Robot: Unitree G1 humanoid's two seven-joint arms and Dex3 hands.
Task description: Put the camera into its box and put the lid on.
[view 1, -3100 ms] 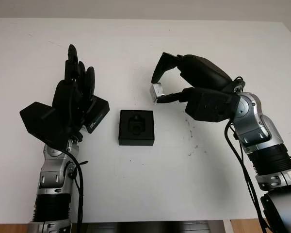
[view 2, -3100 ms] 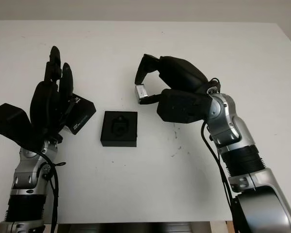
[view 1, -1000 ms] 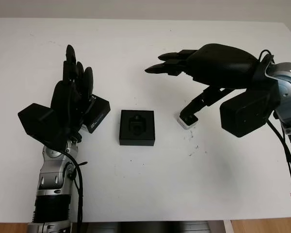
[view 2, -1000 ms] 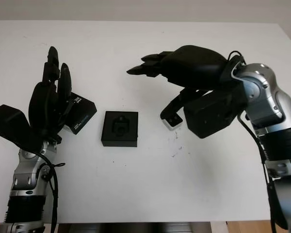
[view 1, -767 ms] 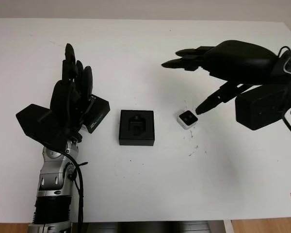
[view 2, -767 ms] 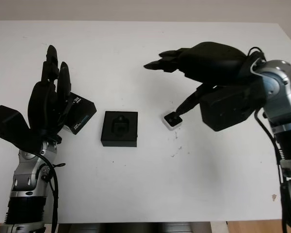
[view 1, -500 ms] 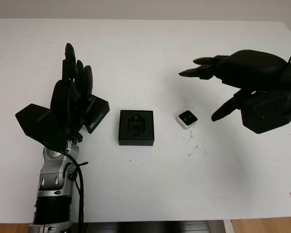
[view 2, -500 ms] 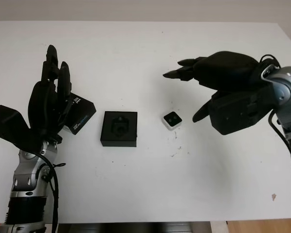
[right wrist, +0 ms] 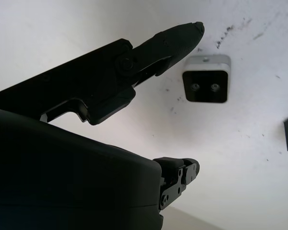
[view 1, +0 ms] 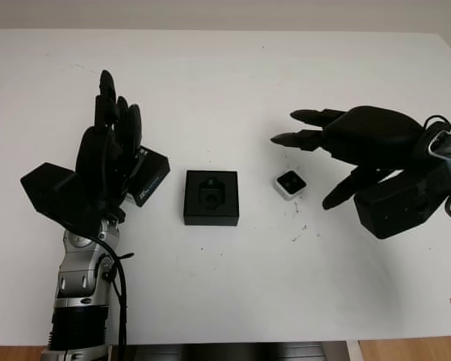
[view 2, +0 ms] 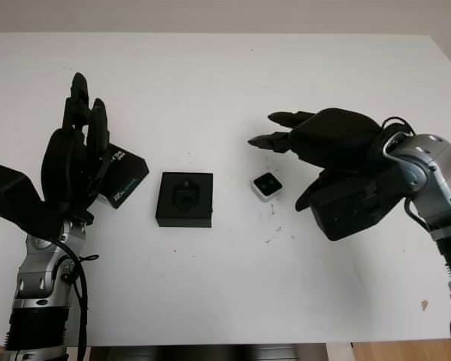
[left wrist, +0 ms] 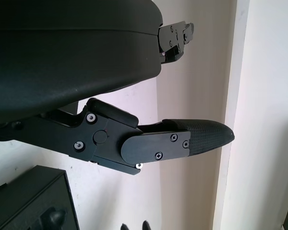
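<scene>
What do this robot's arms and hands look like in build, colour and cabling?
Both hands are matte black with bulky shells and three segmented fingers, visible screw heads at the joints: left hand, right hand. The forearms are silver metal with black ribbed bands, clearest on the left arm. Thin black cables loop beside each wrist.

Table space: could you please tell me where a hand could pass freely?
Free: the table beyond everything, and in front of the box. Crowded: lid under the open left hand; camera beside the open right hand.
</scene>
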